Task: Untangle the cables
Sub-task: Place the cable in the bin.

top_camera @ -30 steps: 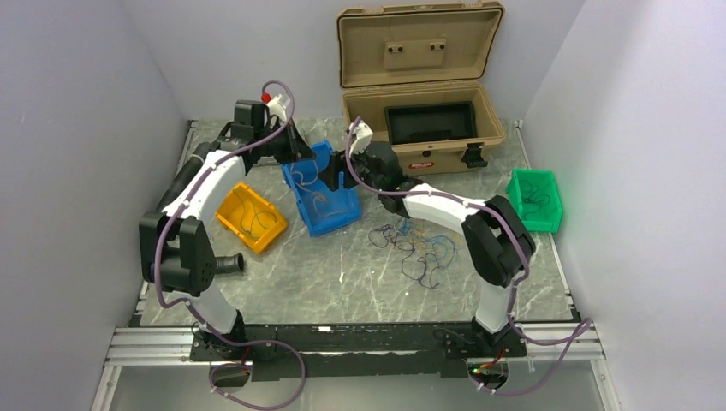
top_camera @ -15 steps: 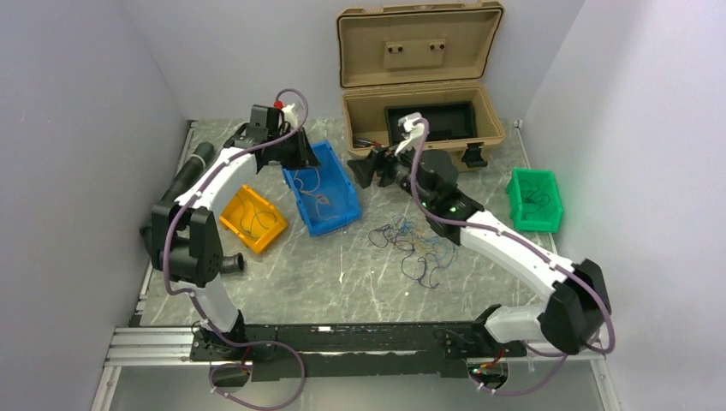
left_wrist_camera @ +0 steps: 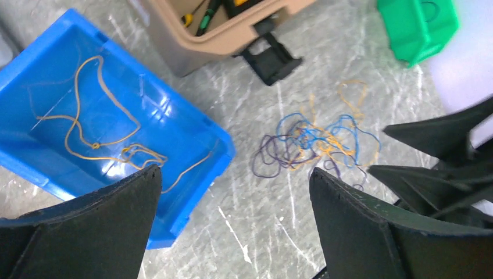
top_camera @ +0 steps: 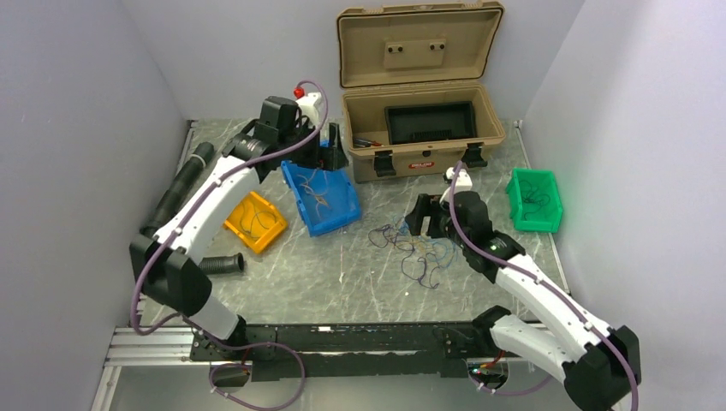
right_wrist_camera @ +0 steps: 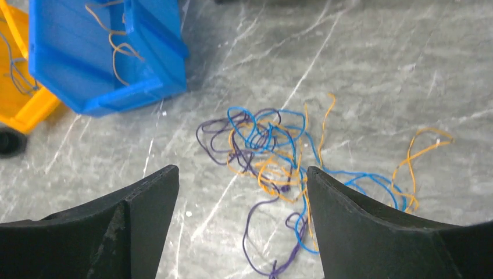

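The cables (top_camera: 413, 246) lie as a loose tangle of blue, purple and orange strands on the grey table; they also show in the wrist views as the tangle (left_wrist_camera: 314, 142) and the tangle (right_wrist_camera: 273, 152). My right gripper (top_camera: 425, 223) hovers well above the tangle's far side. This right gripper (right_wrist_camera: 242, 169) is open and empty, with the strands showing between its fingers. My left gripper (top_camera: 330, 157) hangs over the far end of the blue bin (top_camera: 321, 199). That left gripper (left_wrist_camera: 235, 170) is wide open and holds nothing. A thin orange-yellow wire (left_wrist_camera: 99, 135) lies in the blue bin (left_wrist_camera: 75, 110).
An open tan toolbox (top_camera: 419, 128) stands at the back. A yellow bin (top_camera: 252, 221) with thin wires sits left of the blue bin. A green bin (top_camera: 535, 199) with a dark wire is at the right. A black corrugated hose (top_camera: 181, 187) runs along the left edge.
My right arm swung back from the toolbox front and moved over the tangle. My left gripper moved right along the blue bin's far end.
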`<control>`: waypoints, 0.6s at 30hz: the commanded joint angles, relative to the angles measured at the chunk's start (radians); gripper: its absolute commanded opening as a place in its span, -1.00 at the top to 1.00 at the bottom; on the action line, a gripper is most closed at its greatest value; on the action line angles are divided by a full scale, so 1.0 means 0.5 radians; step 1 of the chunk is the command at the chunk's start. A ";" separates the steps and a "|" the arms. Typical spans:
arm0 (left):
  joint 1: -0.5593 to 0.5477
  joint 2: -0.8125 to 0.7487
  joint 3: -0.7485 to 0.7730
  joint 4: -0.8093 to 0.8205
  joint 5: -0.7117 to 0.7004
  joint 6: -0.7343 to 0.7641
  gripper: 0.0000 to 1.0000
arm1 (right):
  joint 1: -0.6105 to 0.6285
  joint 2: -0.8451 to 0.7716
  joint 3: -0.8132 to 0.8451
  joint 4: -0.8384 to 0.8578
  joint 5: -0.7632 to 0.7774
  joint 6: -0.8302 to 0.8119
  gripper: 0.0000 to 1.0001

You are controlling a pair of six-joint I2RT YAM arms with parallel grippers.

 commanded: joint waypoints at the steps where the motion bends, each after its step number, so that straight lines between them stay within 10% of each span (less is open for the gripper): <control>1: -0.147 -0.198 0.046 -0.002 -0.104 0.065 -0.99 | -0.022 -0.173 -0.097 -0.074 -0.129 -0.086 -0.61; 18: -0.677 -0.452 -0.683 0.856 -0.238 -0.150 -0.90 | -0.034 0.293 -0.024 -0.025 -0.147 -0.185 -0.35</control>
